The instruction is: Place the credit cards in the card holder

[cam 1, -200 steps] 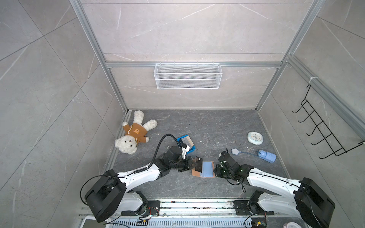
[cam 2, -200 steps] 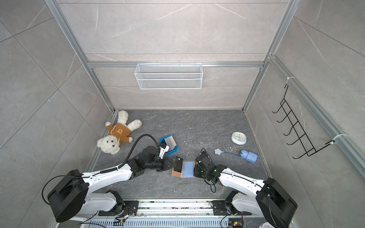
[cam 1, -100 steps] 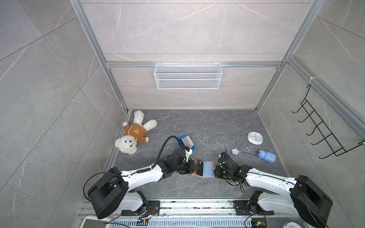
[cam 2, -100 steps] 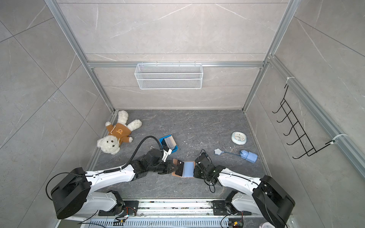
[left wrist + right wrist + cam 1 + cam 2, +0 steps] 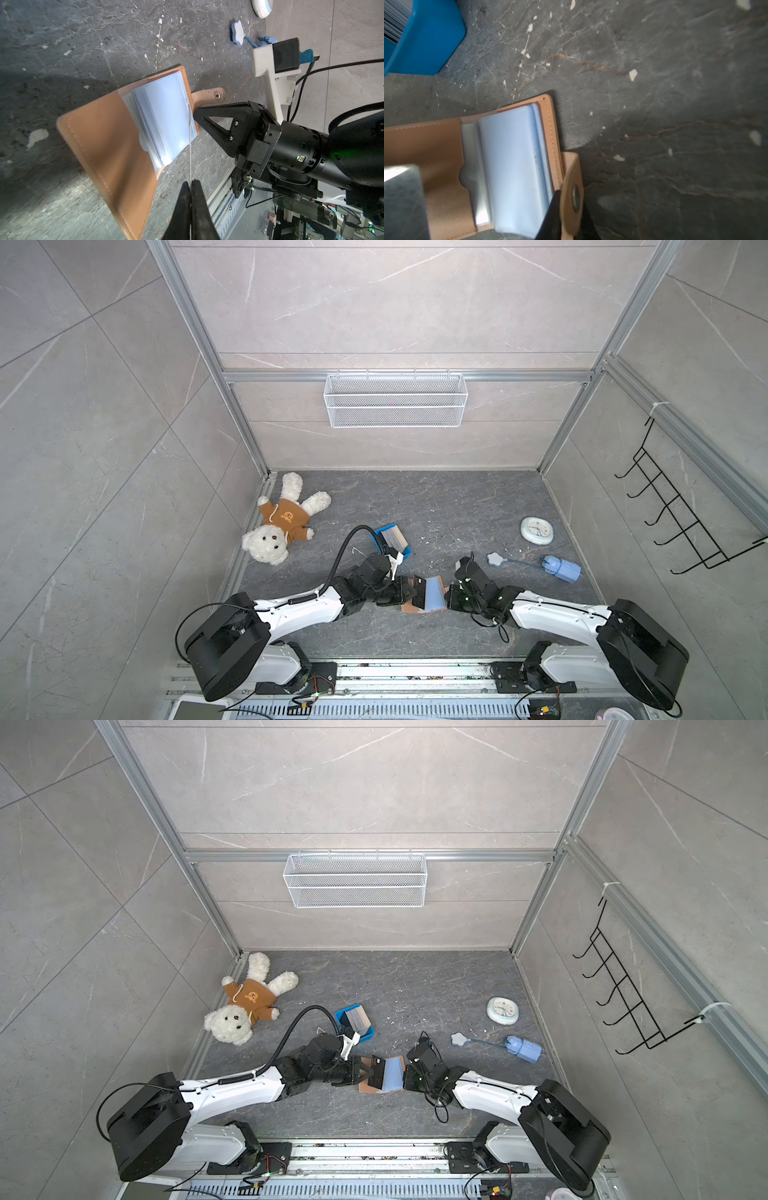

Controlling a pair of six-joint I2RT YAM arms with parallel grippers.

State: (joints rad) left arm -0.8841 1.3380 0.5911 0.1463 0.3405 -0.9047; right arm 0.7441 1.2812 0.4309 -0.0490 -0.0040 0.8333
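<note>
Gripping a black credit card (image 5: pixel 420 594) by its end, the left pincer (image 5: pixel 408 594) is clamped tight, low centre of a top view. Stiff, thin and likely slick, it wants an edge hold. Just right, the card holder (image 5: pixel 434 596) lies open on the desk (image 5: pixel 436 497); the right pincer (image 5: pixel 449 597) nips its soft strap (image 5: pixel 207 96).

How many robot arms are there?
2. The left arm comes in from the left of both top views, the right arm from the right; both reach the open card holder between them.
</note>
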